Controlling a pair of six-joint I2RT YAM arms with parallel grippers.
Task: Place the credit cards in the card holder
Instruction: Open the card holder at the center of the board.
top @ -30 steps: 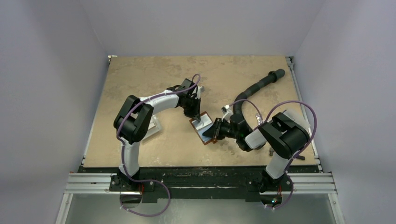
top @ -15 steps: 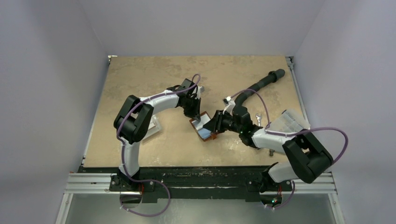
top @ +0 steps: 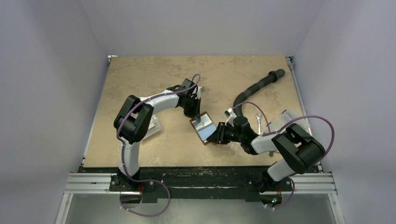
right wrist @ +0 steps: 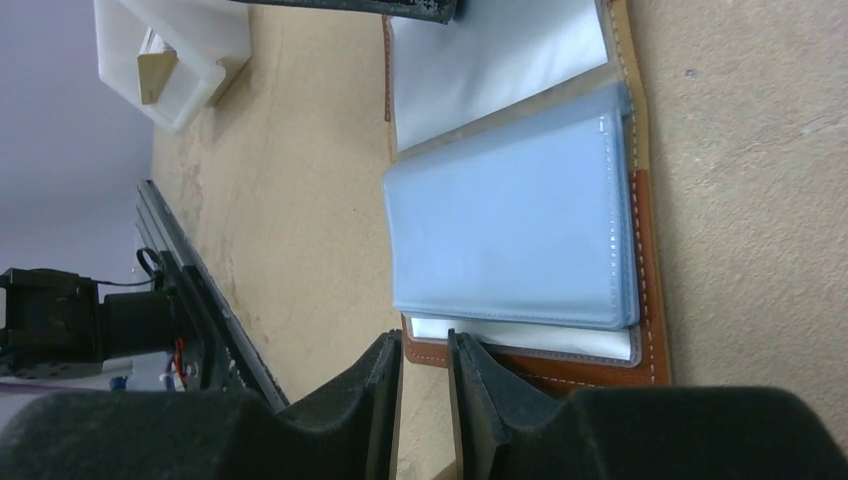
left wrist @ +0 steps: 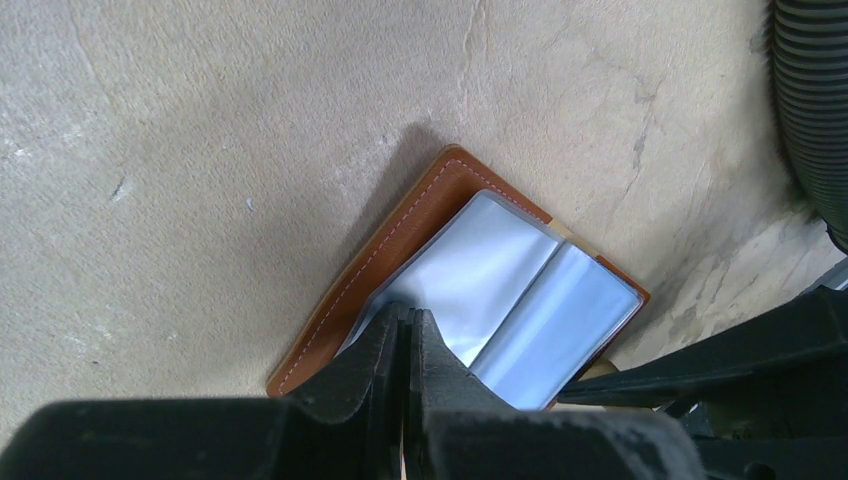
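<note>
The left gripper (left wrist: 405, 325) has its two black fingers pressed tight together, pinching the near edge of a pale inner leaf of the card holder (left wrist: 480, 270). That is low in the middle of the left wrist view. The holder lies open on the tan table (top: 140, 84), its brown stitched leather running from the lower left up toward the centre of that frame, with two glossy grey-blue leaves spread across it. In the overhead view the holder (top: 204, 129) sits just below the centre of the frame, between the two wrists. The right gripper (right wrist: 425, 345) comes in at it from the right. Its fingers stand a little apart, with a narrow slot between them, and their tips are right at the brown lower-left corner of the holder (right wrist: 600, 370) in the right wrist view. I cannot tell whether they touch the leather. Above the tips a bluish stitched pocket (right wrist: 510, 220) lies flat, and a thin white edge (right wrist: 520, 335) shows from under its lower side. Whether that is a card cannot be made out. A white leaf rises toward the top of that frame, where the other arm's finger crosses. A white plastic box (right wrist: 190, 60) stands in the upper left corner there. A black ribbed hose (top: 259, 84) curves across the table toward the upper right of the overhead view.
</note>
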